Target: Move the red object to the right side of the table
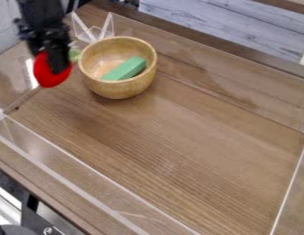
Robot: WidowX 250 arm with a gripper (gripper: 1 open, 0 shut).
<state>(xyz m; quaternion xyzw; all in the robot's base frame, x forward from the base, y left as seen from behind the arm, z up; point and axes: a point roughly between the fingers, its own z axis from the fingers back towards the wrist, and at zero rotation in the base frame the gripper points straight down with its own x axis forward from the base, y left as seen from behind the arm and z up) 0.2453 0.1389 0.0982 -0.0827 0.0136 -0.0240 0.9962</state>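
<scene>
The red object (51,68), a small rounded strawberry-like toy with a green leaf showing on its right side, hangs in the air at the far left, lifted off the table (179,138). My black gripper (50,62) comes down from the top left corner and is shut on it, its fingers clamping the toy from both sides. The toy sits just left of the wooden bowl, slightly above rim height.
A light tan wooden bowl (118,81) with a flat green sponge-like piece (125,67) inside stands at the back left. A clear plastic rim (81,179) runs along the table's edges. Brown wood-grain surface stretches to the right.
</scene>
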